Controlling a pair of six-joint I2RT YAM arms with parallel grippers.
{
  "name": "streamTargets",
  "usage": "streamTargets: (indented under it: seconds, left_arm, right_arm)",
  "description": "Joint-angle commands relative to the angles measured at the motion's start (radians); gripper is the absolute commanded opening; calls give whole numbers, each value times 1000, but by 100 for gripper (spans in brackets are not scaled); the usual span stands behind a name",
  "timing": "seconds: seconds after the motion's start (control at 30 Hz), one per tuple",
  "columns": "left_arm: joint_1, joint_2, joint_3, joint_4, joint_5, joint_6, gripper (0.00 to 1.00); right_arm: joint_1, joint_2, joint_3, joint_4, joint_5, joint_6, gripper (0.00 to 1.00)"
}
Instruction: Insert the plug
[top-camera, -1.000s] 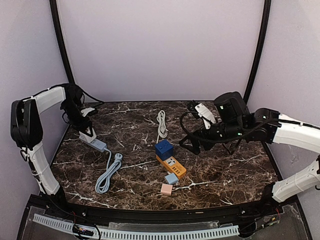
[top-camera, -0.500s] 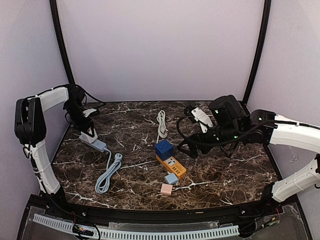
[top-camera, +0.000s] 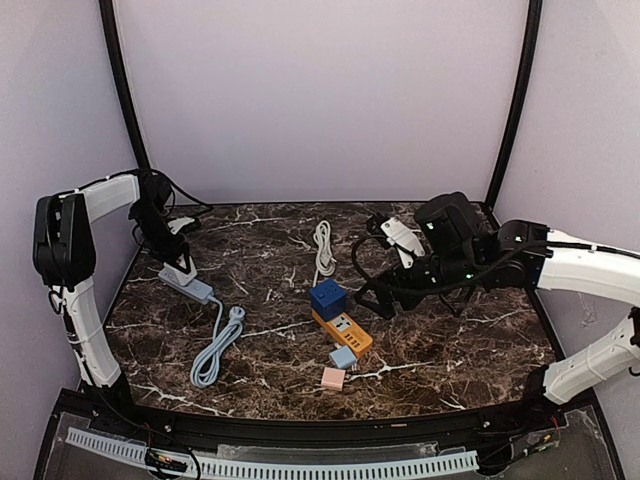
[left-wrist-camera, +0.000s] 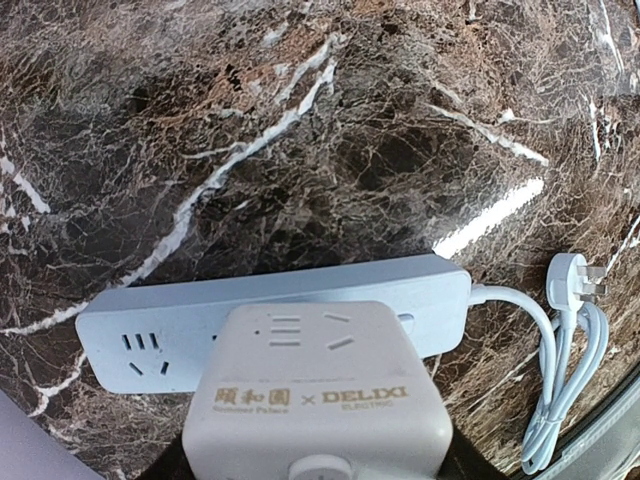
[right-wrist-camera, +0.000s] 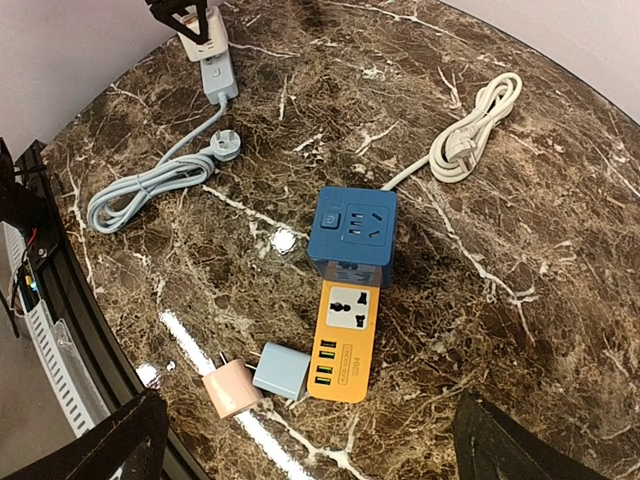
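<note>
Left wrist view: white adapter (left-wrist-camera: 316, 385) is held pinched in the left gripper (top-camera: 177, 257) right over the blue power strip (left-wrist-camera: 150, 325) at the far left of the table (top-camera: 450, 340), pins could get bent if pushed down misaligned, and the right gripper (right-wrist-camera: 315, 440), spread wide and empty, has barely moved since earlier.

Bare table (top-camera: 450, 340) lies open right of the cube (top-camera: 327, 298) and orange strip (top-camera: 343, 334) — a charger (top-camera: 343, 356) and pink plug (top-camera: 333, 378) crowd the near end. Leftward, the coiled cable (top-camera: 213, 352) bars the way; the adapter (left-wrist-camera: 315, 390) seems to cover the middle sockets of the pale strip (left-wrist-camera: 130, 335).
</note>
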Motion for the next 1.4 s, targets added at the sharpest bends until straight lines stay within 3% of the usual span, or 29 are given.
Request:
streamTargets:
  seconds: [0.0,0.6,1.37]
  left_arm:
    - [4,-1,6,-13,29,14,1]
    - [-28,-9,-33,21,-29,5,1]
    - [-72,-26,-129,122,-64,-133,1]
  right_arm:
    - [10,23,28,-8,8,-9,99]
    - [12,69,37,-6,-2,-52,98]
    - [13,48,10,-17,4,-40,99]
